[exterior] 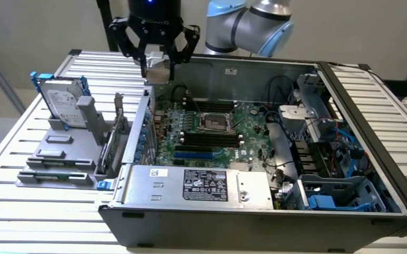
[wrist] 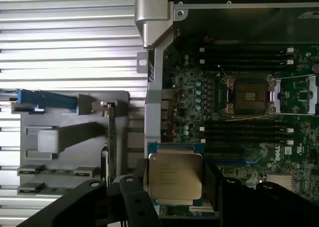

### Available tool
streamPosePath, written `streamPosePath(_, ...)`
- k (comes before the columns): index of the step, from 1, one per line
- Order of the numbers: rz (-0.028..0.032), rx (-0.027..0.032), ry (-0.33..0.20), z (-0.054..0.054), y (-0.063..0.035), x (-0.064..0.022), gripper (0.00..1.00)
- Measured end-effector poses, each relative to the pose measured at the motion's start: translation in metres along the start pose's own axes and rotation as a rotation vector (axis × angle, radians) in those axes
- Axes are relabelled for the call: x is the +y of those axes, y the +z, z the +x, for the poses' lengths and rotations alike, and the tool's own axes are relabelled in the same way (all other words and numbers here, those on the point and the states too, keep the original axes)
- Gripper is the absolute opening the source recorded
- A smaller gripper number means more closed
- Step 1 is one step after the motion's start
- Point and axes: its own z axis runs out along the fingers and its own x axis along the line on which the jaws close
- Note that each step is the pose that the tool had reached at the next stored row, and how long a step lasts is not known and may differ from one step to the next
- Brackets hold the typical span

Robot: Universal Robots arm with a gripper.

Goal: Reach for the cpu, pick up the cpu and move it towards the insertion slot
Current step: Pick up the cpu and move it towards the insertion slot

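Now my gripper [exterior: 155, 58] is clamped on the cpu [wrist: 175, 175], held above the case's far left corner. Carrying is in hand; reaching the insertion slot [exterior: 215, 122] calls for travel right and nearer.

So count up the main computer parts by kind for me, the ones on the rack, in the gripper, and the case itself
Small square silvery CPU chip, held between the black gripper fingers: 1
Silver rectangular hard drive in a blue frame, upright on the grey rack: 1
Open dark grey computer case: 1
Empty CPU socket on the green motherboard: 1
Green memory sticks on the grey rack: 2
Upright expansion card on the grey rack: 1
Total: 7
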Motion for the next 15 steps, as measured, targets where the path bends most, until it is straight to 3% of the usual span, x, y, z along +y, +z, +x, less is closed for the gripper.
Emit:
streamPosePath(9, 0.0001, 0.0005, -0.002, -0.041, -0.0009, 0.0008, 0.54)
streamPosePath(15, 0.0002, 0.0005, -0.002, -0.065, 0.0047, 0.0039, 0.54)
